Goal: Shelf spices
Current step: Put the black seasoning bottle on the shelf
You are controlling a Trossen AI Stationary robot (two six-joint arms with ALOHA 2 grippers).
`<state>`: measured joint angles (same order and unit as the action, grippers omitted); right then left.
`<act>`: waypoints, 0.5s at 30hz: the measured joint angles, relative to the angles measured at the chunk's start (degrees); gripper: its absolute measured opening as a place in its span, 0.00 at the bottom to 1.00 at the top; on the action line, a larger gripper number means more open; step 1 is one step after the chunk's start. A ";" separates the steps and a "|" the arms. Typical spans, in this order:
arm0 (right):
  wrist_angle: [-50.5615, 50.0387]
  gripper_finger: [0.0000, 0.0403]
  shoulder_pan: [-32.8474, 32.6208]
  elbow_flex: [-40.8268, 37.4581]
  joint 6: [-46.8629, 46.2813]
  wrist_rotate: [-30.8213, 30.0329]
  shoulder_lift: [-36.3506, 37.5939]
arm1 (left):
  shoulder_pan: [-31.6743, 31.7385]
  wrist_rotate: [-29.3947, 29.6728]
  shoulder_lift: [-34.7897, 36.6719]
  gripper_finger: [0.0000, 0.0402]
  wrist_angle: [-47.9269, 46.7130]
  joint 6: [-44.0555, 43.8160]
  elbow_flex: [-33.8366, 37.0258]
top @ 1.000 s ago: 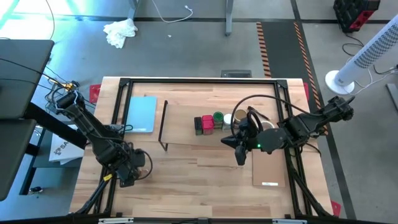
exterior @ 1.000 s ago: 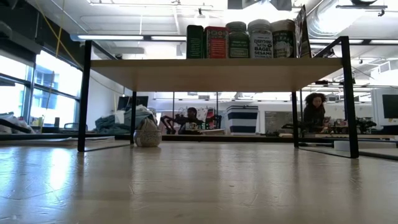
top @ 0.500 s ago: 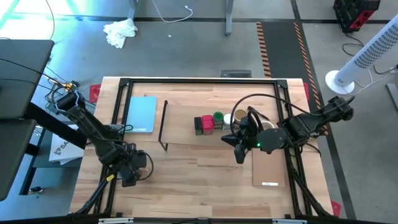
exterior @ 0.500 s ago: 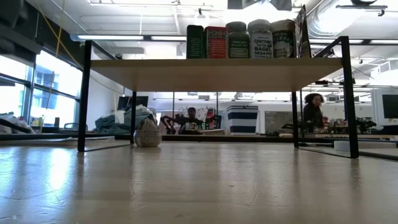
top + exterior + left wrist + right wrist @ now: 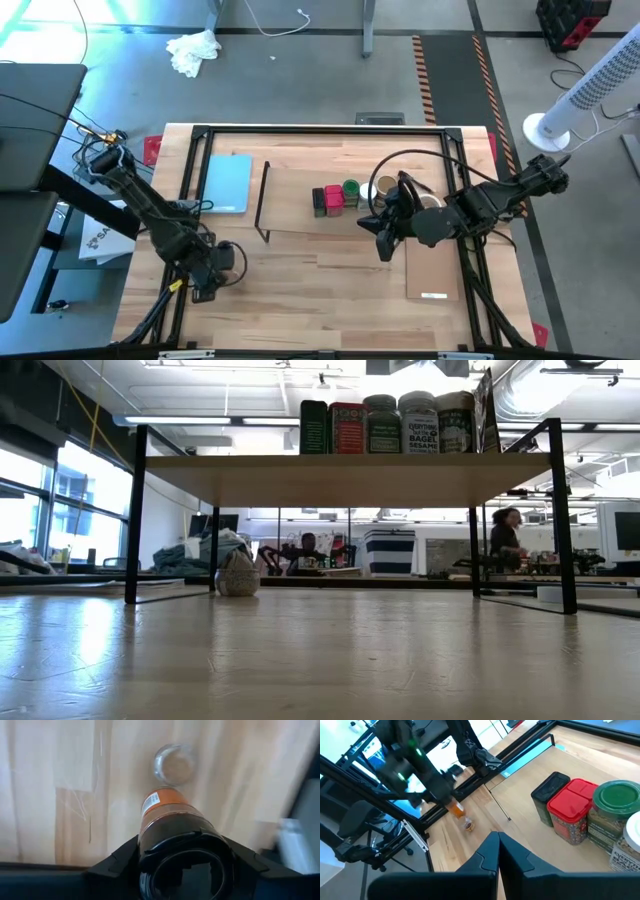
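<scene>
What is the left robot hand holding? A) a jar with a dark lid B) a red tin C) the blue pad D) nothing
A: in the left wrist view, the left gripper is closed around a spice jar with a dark lid and an orange label.

Table (image 5: 300, 270) seen from straight overhead; viewed level from tabletop height toward the room. Wrist views aimed close along each arm. Shelf (image 5: 340, 465) shared by high, low, right-wrist views.
</scene>
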<state>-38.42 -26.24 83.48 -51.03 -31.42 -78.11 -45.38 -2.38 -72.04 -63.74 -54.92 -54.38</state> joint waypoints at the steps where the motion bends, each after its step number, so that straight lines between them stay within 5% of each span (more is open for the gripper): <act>1: -0.04 0.00 0.00 0.00 0.00 0.00 0.00 | 0.40 0.23 0.85 0.47 -1.89 -0.02 -2.28; 5: -0.12 0.00 0.00 0.00 0.00 -0.02 0.00 | 3.48 6.07 4.87 0.47 -10.74 1.19 -15.15; 11: -0.13 0.00 0.77 -0.02 0.02 0.04 0.00 | 14.90 26.85 5.50 0.47 -17.59 16.89 -37.81; 15: -0.13 0.00 2.29 -0.02 -0.02 0.50 0.00 | 28.11 26.28 -0.41 0.47 -17.61 34.46 -48.34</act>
<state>-38.54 -23.95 83.46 -51.05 -30.91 -78.11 -17.27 23.90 -72.45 -81.35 -20.46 -102.72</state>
